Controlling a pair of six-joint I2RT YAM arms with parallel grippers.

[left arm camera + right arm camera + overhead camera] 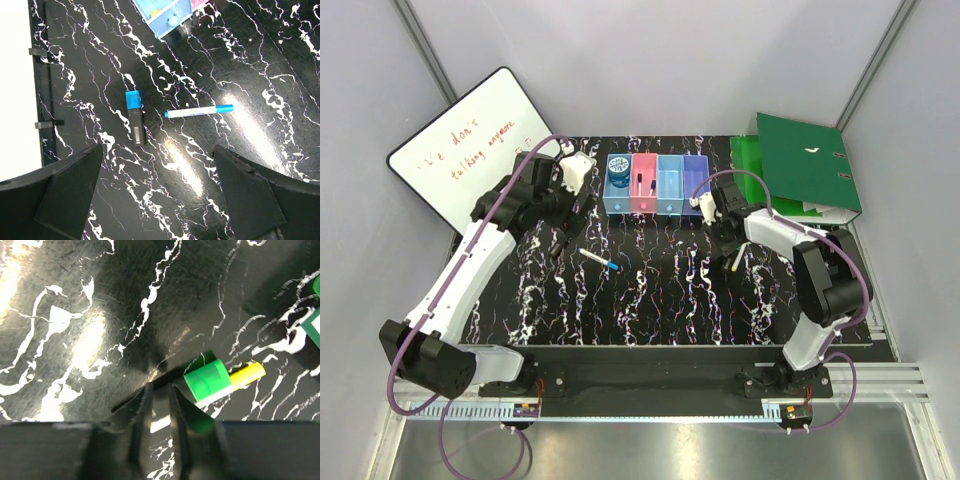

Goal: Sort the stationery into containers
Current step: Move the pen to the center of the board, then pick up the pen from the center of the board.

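- My left gripper (159, 150) hangs wide open over a blue-capped marker (199, 111) and a black pen (135, 120) lying loose.
- My right gripper (159, 390) has its fingers nearly together; whether it grasps anything, I cannot tell.
- A green-capped pen (207, 380) lies just beside those fingers.

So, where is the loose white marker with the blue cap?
In the top view, the white marker lies on the table left of centre, in front of the blue bin; the left wrist view shows a black marker beside it, apart.
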